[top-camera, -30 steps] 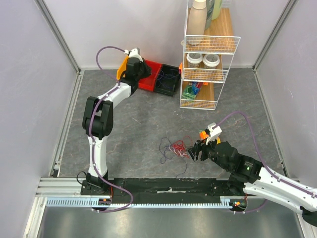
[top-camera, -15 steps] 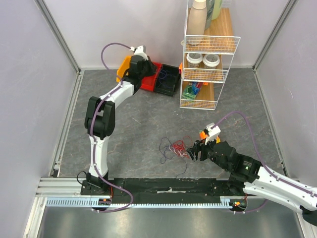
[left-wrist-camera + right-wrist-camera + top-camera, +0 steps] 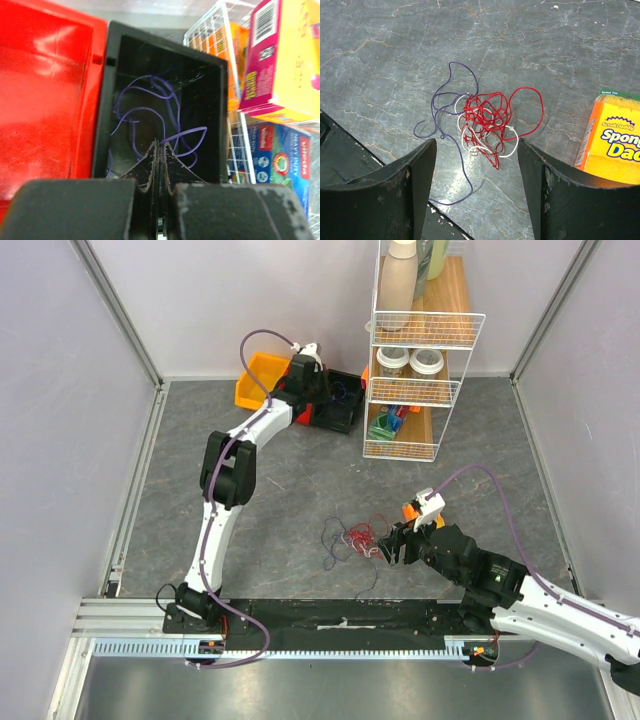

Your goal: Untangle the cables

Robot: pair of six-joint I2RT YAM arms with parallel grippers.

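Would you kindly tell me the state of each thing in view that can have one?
left gripper: shut, over the black bin.
right gripper: open, above the cables.
cables: red, white, blue, tangled on the table.
black bin: open-topped, one loose blue wire inside.
red bin: visible part empty.

Both arms: white links, black joint housings, on left arm and right arm alike. Thin purple hose routed along each. White/orange block at right wrist; green dot behind it, poss. an LED. Left tool: black fingers, edges worn pale. Right tool: black fingers, chipped w/ light specks.
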